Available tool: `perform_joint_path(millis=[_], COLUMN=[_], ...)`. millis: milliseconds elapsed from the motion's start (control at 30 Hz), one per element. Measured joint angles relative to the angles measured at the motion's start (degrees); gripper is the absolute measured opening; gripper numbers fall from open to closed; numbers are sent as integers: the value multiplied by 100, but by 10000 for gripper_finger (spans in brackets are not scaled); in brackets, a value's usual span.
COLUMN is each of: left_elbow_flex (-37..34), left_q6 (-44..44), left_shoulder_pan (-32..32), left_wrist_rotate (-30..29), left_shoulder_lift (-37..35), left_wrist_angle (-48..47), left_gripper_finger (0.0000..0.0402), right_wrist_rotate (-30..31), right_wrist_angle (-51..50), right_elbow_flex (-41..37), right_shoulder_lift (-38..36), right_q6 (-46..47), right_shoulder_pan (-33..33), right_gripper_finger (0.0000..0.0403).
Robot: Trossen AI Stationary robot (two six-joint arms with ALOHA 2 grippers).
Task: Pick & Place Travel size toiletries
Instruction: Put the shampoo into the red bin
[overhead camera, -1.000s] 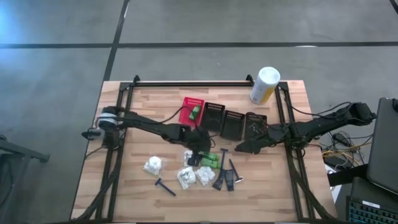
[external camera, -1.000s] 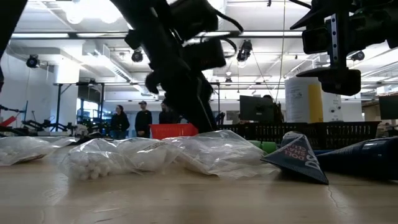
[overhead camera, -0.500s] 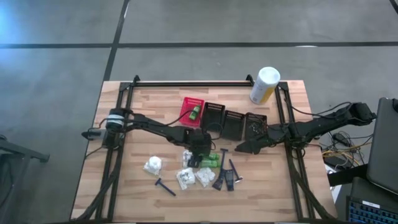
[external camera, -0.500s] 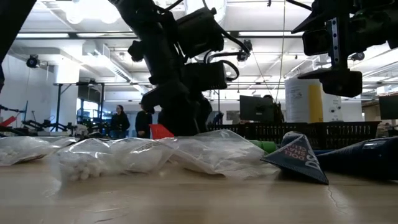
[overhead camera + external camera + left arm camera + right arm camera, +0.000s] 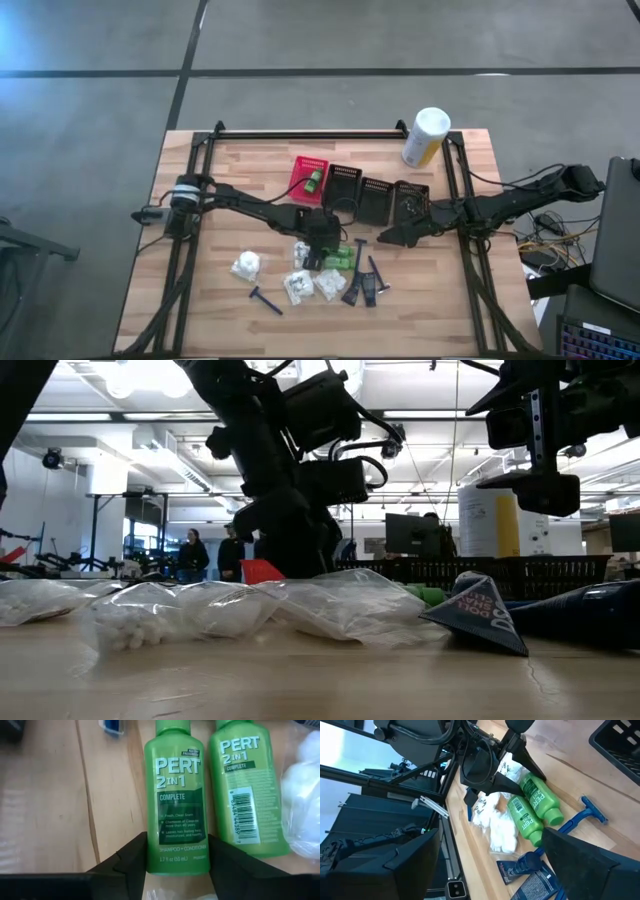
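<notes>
The left end effector (image 5: 322, 246) is down over the middle of the pale wooden plank surface (image 5: 230, 180). Its two dark fingers (image 5: 131, 862) stand on either side of a small green plastic shampoo bottle (image 5: 175, 795) lying flat on the wood, both pressed against the bottle's base, so it is pinching that bottle. A second green shampoo bottle (image 5: 245, 785) lies just beside the first, parallel to it, and a white crinkly plastic pouch of cotton balls (image 5: 304, 800) touches its other side.

From above, the two bottles show as a green patch (image 5: 341, 257) right of the left end effector. More white pouches (image 5: 300, 286) lie nearer the front edge, with another pouch (image 5: 247, 265) apart to the left. A slim razor with a blue handle (image 5: 266, 300) lies near the front, left of the pouches. Dark flat packets and sticks (image 5: 364, 285) lie to the right of the bottles.

At the far side stand a red slotted basket (image 5: 309, 177) holding something green, and a row of black slotted baskets (image 5: 375, 198) to its right. A tall white-and-yellow canister (image 5: 425, 137) stands upright at the far right.

The right end effector (image 5: 392, 237) hovers above the surface just right of the bottles, near the black baskets, its fingers (image 5: 580, 857) spread wide and holding nothing.
</notes>
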Motion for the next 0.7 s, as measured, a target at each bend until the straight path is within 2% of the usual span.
perform_joint_path(millis=[200,400,500,567,700], left_elbow_flex=[-2,-7,-10,-56,-298], left_q6=[-515,-1330,-2311,-3276,-5011], left_shoulder_pan=[-36,-39,-38,17,319], left_wrist_rotate=[-219,-719,-1213,-1694,-2297], left_shoulder_lift=[-381,-1107,-1529,-1785,-2223], left_wrist_angle=[-429,-1198,-1621,-1799,-1686], left_gripper_finger=[170,170,170,172,172], right_wrist_rotate=[9,18,36,135,411], right_wrist_angle=[4,39,46,53,54], right_elbow_flex=[0,0,0,0,0], right_shoulder_lift=[0,-7,-9,-9,-9], right_q6=[4,4,37,49,50], right_shoulder_pan=[0,0,0,0,-2], right_gripper_finger=[331,343,351,354,348])
